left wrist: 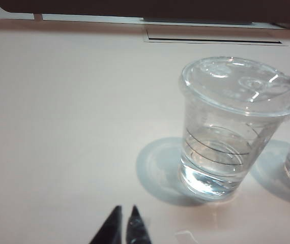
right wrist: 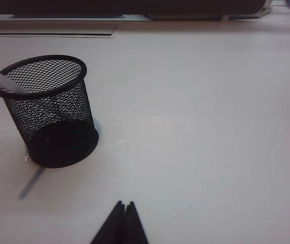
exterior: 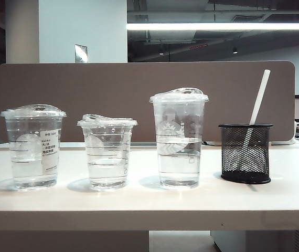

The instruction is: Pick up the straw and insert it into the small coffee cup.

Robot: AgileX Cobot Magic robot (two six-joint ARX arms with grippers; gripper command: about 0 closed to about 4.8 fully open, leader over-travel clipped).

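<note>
The white straw (exterior: 258,98) leans in a black mesh holder (exterior: 245,153) at the right end of a row of cups. The small coffee cup (exterior: 107,152), clear with ring lines and a flattish lid, is second from the left. Neither gripper shows in the exterior view. My right gripper (right wrist: 125,203) is shut and empty over bare table, short of the holder (right wrist: 48,112); only the straw's (right wrist: 0,80) lower part shows at its rim. My left gripper (left wrist: 124,209) is shut and empty, short of a clear lidded cup (left wrist: 236,127); which cup of the row this is I cannot tell.
A wider dome-lidded cup with a white label (exterior: 33,147) stands far left, and the tallest cup (exterior: 179,139) stands between the small cup and the holder. All hold water. A brown partition (exterior: 139,100) closes the back of the white table (exterior: 149,205).
</note>
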